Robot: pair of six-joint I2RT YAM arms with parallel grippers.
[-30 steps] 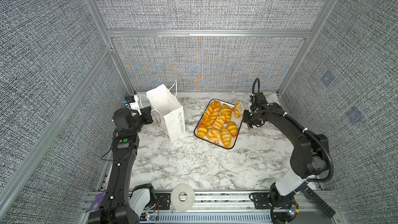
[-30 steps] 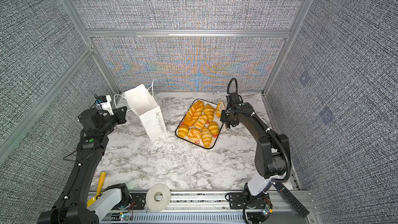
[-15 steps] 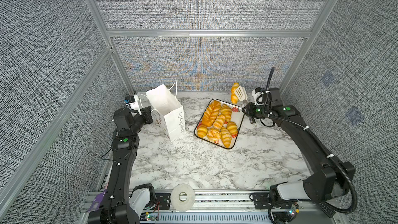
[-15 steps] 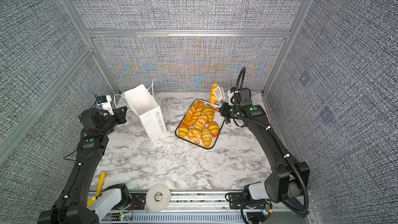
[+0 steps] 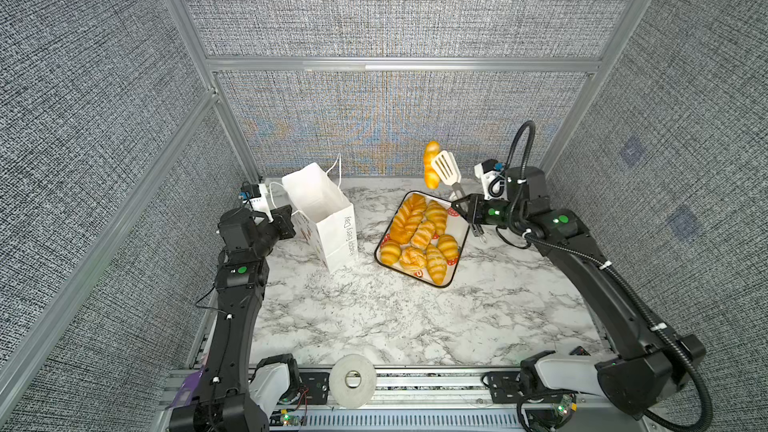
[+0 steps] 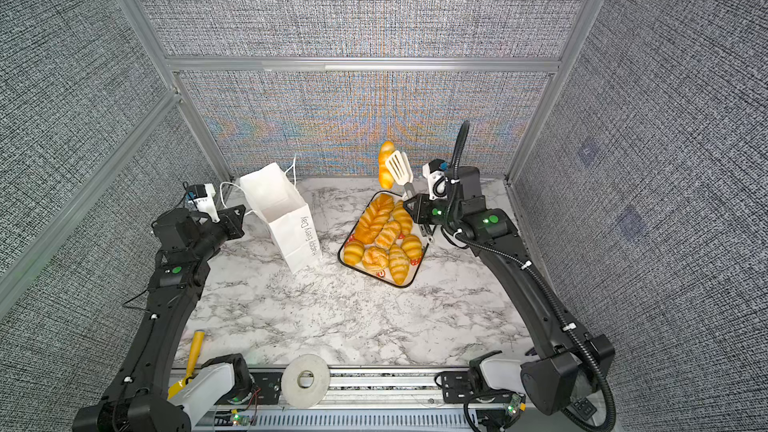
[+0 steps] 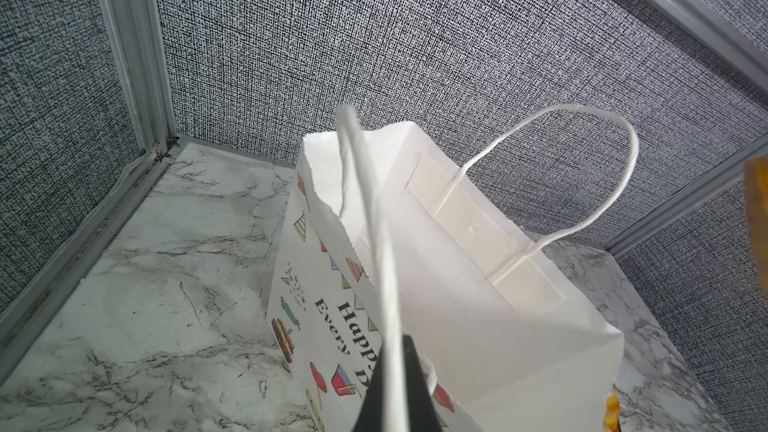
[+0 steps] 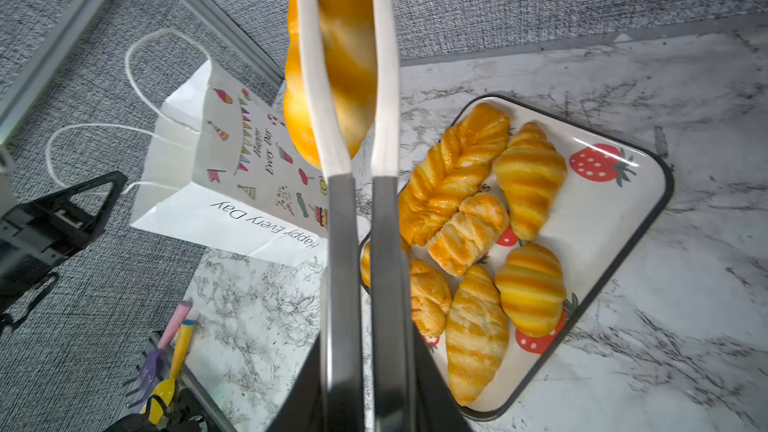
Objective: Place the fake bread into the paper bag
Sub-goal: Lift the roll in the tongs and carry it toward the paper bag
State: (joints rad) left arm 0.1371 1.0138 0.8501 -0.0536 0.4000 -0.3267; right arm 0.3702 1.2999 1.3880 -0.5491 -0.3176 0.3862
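In both top views a white paper bag (image 5: 328, 218) (image 6: 291, 218) stands open at the back left of the marble table. My left gripper (image 5: 286, 218) (image 7: 392, 388) is shut on its near cord handle (image 7: 374, 243). My right gripper (image 5: 469, 211) (image 8: 365, 367) is shut on a pair of white-tipped steel tongs (image 5: 446, 170) (image 8: 345, 243). The tongs pinch one piece of fake bread (image 5: 431, 164) (image 6: 385, 164) (image 8: 340, 56), held high above the tray's far corner. Several more pieces of fake bread (image 5: 419, 234) (image 8: 528, 176) lie on the strawberry-print tray (image 5: 451, 284) (image 8: 648, 218).
A roll of white tape (image 5: 352, 380) sits on the front rail. A yellow scoop (image 6: 193, 351) lies by the left arm's base, with a purple toy fork (image 8: 145, 371) beside it. Grey mesh walls close in the back and both sides.
My right arm has lifted the tongs with the bread from the tray's far edge up into the air and slightly left. The left arm and bag have not moved.
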